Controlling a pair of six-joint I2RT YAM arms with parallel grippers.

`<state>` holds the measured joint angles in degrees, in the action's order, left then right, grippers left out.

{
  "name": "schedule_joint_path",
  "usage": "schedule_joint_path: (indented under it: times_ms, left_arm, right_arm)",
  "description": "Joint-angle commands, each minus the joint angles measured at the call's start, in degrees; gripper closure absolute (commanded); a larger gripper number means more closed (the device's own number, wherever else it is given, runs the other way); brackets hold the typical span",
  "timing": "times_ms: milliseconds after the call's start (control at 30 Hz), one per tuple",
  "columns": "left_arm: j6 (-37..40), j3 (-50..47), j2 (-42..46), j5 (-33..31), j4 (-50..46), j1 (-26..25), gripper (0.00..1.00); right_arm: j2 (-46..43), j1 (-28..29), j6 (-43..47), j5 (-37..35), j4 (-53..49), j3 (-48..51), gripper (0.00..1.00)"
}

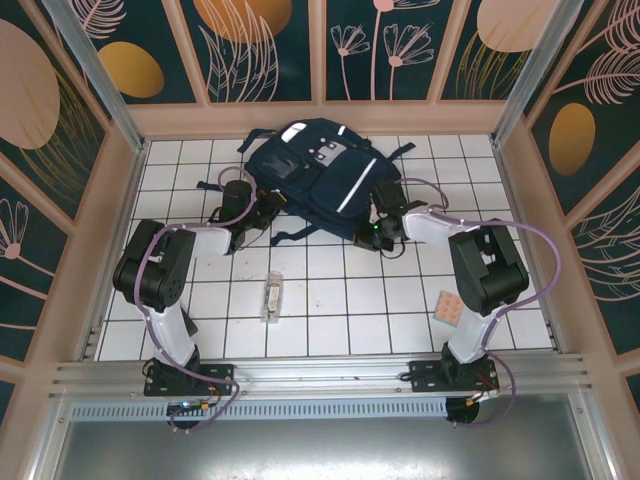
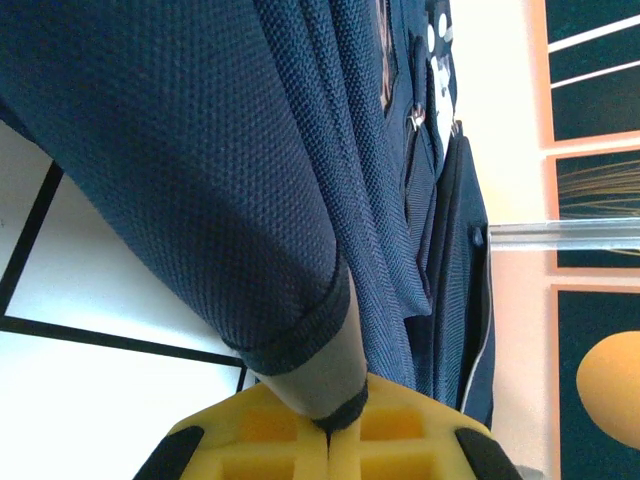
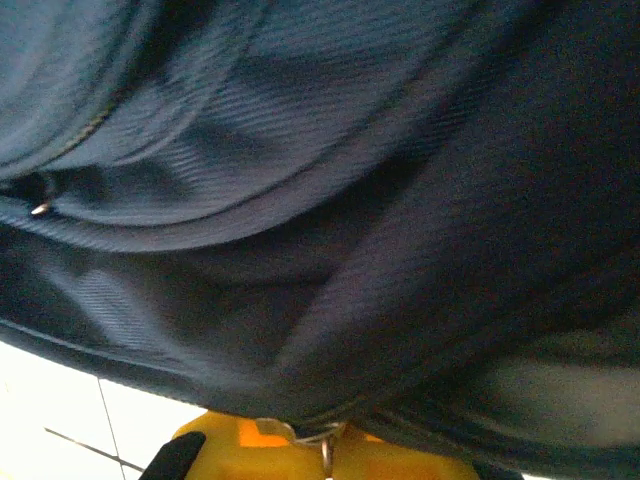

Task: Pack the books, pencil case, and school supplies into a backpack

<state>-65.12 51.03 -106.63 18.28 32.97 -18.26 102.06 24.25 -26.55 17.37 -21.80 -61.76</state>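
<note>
The left pincer [image 2: 330, 426] and right pincer [image 3: 325, 446] are each pinching fabric of the backpack [image 1: 310, 172], likely holding it open (box [image 1: 271, 297] and pad [image 1: 447, 309] are waiting lower on the counter [image 1: 330, 325]).

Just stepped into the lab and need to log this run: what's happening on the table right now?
The robot is gripping the navy backpack from both sides, at the far part of the table. The left gripper is shut on a fold of its fabric, and the right gripper looks shut on its lower edge. A clear oblong box and a pinkish dotted pad lie loose on the nearer tiles, not yet packed.
</note>
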Motion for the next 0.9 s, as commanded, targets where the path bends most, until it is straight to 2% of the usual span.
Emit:
schedule_joint_path:
  times_ms: [0,67,133,267,300,367,400,533,567,600,867]
  left_arm:
    - [2.8,3.2,-1.1,-2.7,2.2,2.5,1.0]
    - [3.9,4.3,-2.1,-3.1,1.1,2.5,1.0]
    - [5.2,7.0,-3.5,-3.8,-0.2,2.5,1.0]
    - [6.9,12.0,-7.8,-3.2,-1.3,2.7,1.0]
    - [7.3,13.1,-8.8,-2.8,-1.5,2.7,0.92]
    - [7.7,15.7,-10.6,-1.8,-2.3,2.7,0.64]
    - [7.8,16.7,-11.3,-1.2,-2.8,2.8,0.53]
    - [9.2,18.7,-10.8,0.3,-7.0,2.9,0.19]
    - [9.5,18.4,-9.8,0.4,-8.3,2.9,0.07]
    - [9.7,17.7,-8.6,0.5,-8.9,2.9,0.01]
    - [7.2,2.9,6.8,0.1,-10.5,2.9,0.01]
  right_arm:
    - [-2.9,-3.0,3.3,-8.1,-13.7,-1.0,1.0]
    - [-3.8,-2.7,2.8,-5.9,-13.0,-0.9,1.0]
    - [-4.3,-1.6,2.0,-0.5,-11.0,-0.2,1.0]
    - [-3.8,3.5,-0.8,8.5,-5.8,-0.2,1.0]
    - [-3.4,4.7,-1.9,10.3,-4.0,-0.4,1.0]
    - [-2.1,6.8,-4.2,14.8,1.2,-1.2,1.0]
    - [-1.3,8.5,-5.2,16.2,3.4,-1.8,1.0]
    - [4.0,11.6,-8.4,19.8,11.4,-7.8,1.0]
    - [5.4,12.1,-9.2,20.7,13.3,-9.8,1.0]
    - [6.7,12.4,-9.7,21.5,14.9,-11.6,1.0]
    - [15.9,13.3,-10.5,25.4,17.8,-26.7,1.0]
